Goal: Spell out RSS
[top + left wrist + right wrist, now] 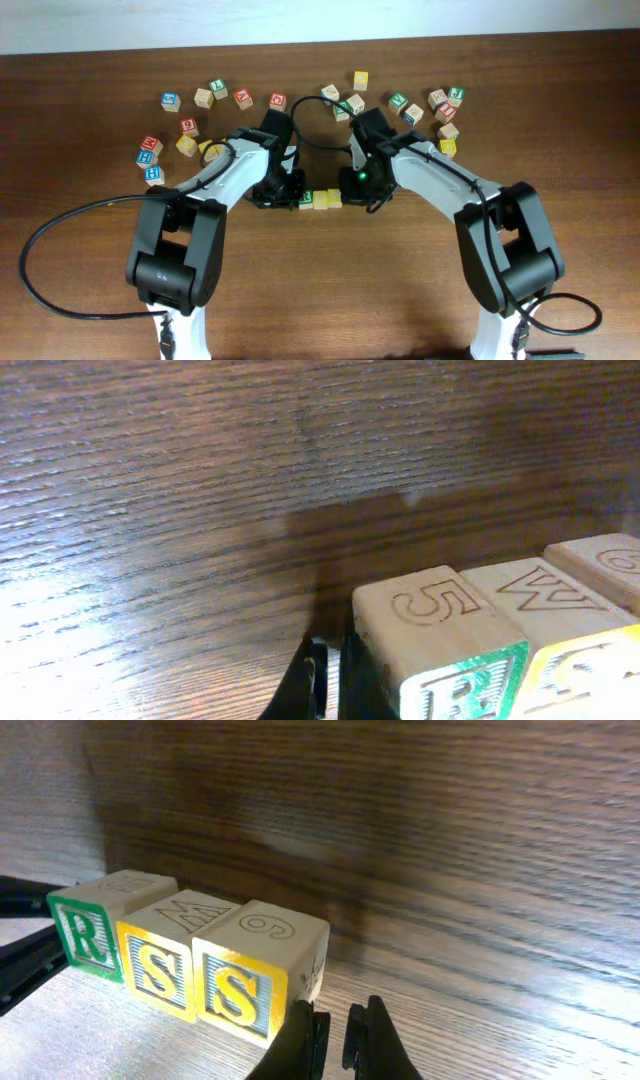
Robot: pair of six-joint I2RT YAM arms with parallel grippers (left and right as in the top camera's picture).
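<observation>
So the three cubes sit touching in one straight line dead center of the overhead frame: green R cube (307,199), middle S cube (321,199), outer S cube (335,197), wedged between the left gripper (287,193) and the right gripper (357,192). From up there they're just tiny colored squares and you can't read a thing. You do get the loose cubes (277,101) strung across the upper part of the counter (320,290). The right wrist view is the only one that reads the word: R (85,935), S (160,965), S (240,985) from left to right, with the right gripper (335,1038) pinched narrow on nothing, right by the outer cube's lower corner. I can't tell if it's touching. The left wrist view mostly shows the plain wooden tops, a carved 5 on the R cube (440,620) and a W next door (545,595). The left gripper (328,678) is closed tight and empty at bottom center, just beside the R cube.
</observation>
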